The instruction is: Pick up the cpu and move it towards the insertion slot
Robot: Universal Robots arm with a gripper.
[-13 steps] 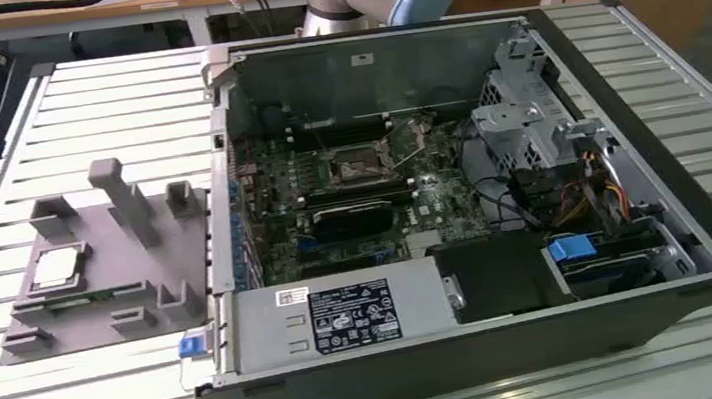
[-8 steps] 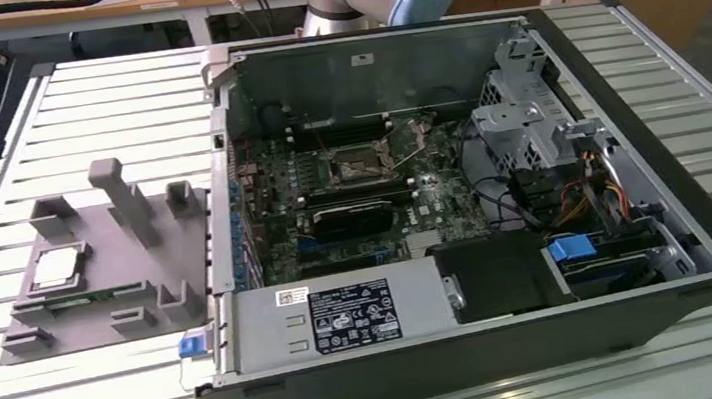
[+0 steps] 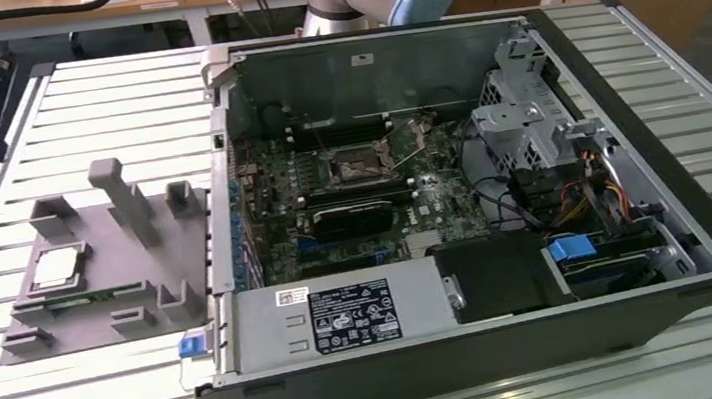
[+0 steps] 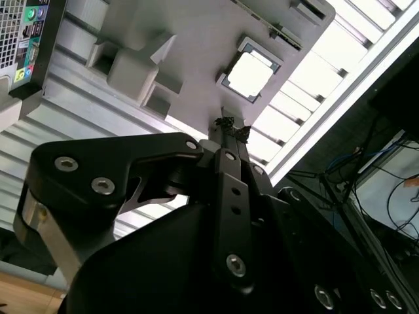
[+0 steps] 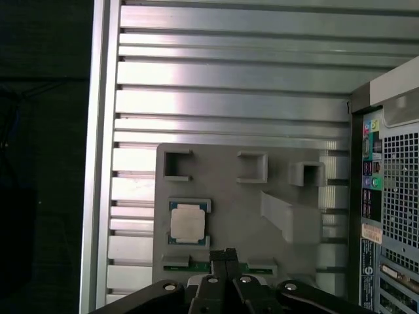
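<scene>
1 cpu (image 5: 188,221) on grey fixture (image 5: 229,212), pincer (image 5: 226,252) near

A black printed label (image 3: 352,318) sits on the power supply (image 3: 262,333), lower centre of the exterior view; its small print and symbols cannot be made out.

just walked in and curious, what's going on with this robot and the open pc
The arm's gripper hangs over the grey fixture, near the cpu, shut and holding nothing. The cpu lies in its pocket on the fixture, beside the open computer case. The insertion slot on the board inside the case has no chip in it.
</scene>
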